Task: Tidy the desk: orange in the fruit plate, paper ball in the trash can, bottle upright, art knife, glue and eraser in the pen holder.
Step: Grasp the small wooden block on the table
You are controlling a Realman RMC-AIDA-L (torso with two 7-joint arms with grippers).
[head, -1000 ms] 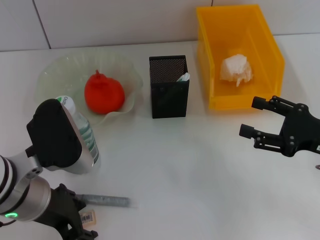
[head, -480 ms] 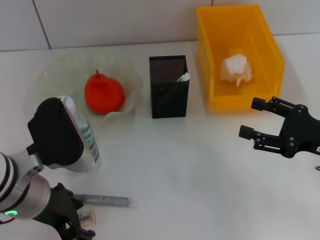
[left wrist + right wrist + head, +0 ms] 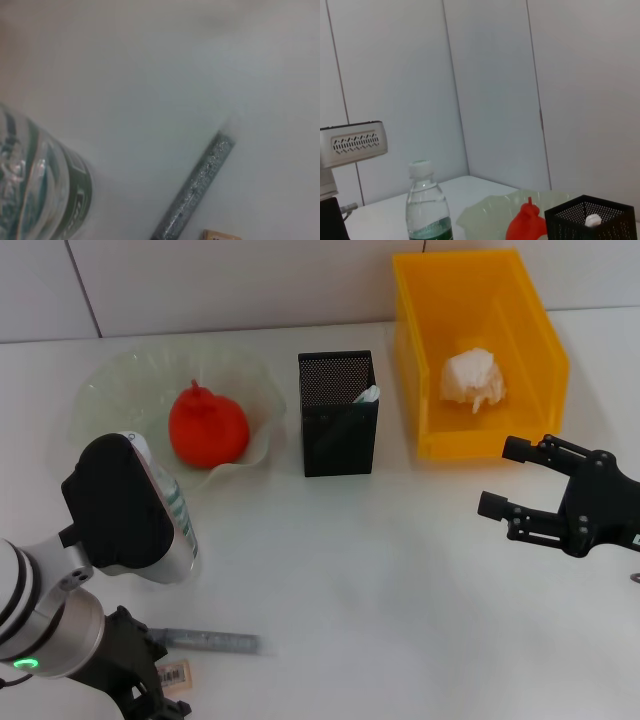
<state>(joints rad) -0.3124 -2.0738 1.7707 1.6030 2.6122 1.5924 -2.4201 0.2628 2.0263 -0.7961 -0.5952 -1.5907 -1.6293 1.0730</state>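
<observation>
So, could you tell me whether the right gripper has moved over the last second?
No. The right gripper sits at the same spot, just in front of the trash can.

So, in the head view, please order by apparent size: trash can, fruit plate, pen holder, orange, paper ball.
1. Trash can and fruit plate: similar spread, too close to rank.
2. Pen holder.
3. Orange.
4. Paper ball, about half the size of the orange.
</observation>
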